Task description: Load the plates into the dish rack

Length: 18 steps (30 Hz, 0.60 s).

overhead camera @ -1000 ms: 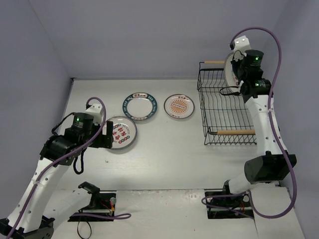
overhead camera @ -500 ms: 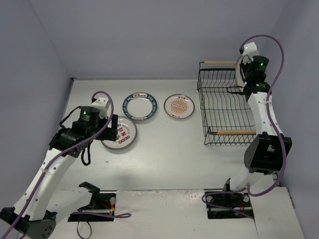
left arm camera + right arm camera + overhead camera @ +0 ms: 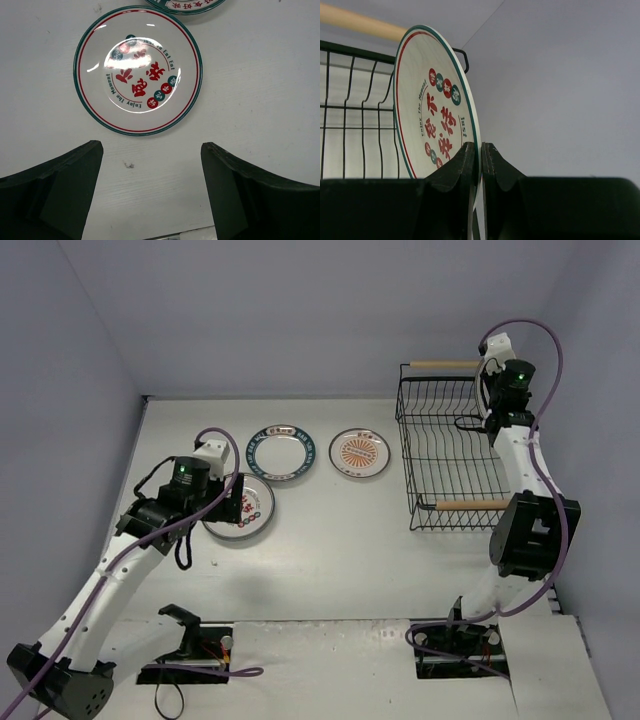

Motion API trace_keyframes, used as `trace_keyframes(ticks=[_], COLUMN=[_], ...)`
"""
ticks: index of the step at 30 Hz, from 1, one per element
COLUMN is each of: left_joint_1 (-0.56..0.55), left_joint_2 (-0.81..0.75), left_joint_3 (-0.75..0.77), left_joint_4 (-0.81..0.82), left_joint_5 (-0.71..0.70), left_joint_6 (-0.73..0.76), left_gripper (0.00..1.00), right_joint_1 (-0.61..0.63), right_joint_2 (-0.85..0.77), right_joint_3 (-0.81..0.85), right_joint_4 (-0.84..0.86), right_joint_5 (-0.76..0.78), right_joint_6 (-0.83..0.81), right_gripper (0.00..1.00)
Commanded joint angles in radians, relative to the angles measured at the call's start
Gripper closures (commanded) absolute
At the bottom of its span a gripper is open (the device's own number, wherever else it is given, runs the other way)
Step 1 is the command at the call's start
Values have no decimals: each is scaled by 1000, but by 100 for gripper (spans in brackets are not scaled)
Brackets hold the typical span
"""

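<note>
A red-character plate (image 3: 138, 70) with a green-and-red rim lies flat on the table (image 3: 330, 540). It shows in the top view (image 3: 245, 512) too. My left gripper (image 3: 150, 148) is open and empty, hovering above the plate's near edge (image 3: 228, 502). A dark teal rim plate (image 3: 282, 453) and an orange sunburst plate (image 3: 360, 453) lie further back. My right gripper (image 3: 481, 150) is shut on the rim of another red-character plate (image 3: 432, 110). It holds that plate on edge above the far right corner of the dish rack (image 3: 450, 455), where the right gripper (image 3: 489, 382) hangs.
The rack's black wires (image 3: 350, 107) and a wooden handle (image 3: 355, 20) are just left of the held plate. The right wall is close behind the right arm. A small dark speck (image 3: 129, 164) lies on the table between the left fingers.
My left gripper has swung right and forward over the red-character plate. My right arm has carried its plate right, toward the rack's far right corner, and turned it more edge-on.
</note>
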<state>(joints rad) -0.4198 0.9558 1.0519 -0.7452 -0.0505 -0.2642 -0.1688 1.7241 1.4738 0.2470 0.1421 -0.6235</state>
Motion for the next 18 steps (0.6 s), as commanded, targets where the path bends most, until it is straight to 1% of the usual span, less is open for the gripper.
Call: trace_keyframes(ticks=[1, 11, 18], left_joint_1=[-4, -2, -2], left_joint_2=[0, 35, 66], left_joint_3=[-3, -9, -4], left_joint_4=[107, 168, 181], left_joint_5=[5, 9, 23], left_joint_6=[10, 14, 5], left_gripper=[20, 20, 20], right_joint_1=[-11, -29, -43], right_joint_2=[-8, 37, 46], right_joint_3=[-7, -26, -41], right_joint_4=[204, 241, 267], right_joint_5=[19, 19, 37], right_joint_6=[-30, -56, -73], right_gripper=[100, 100, 100])
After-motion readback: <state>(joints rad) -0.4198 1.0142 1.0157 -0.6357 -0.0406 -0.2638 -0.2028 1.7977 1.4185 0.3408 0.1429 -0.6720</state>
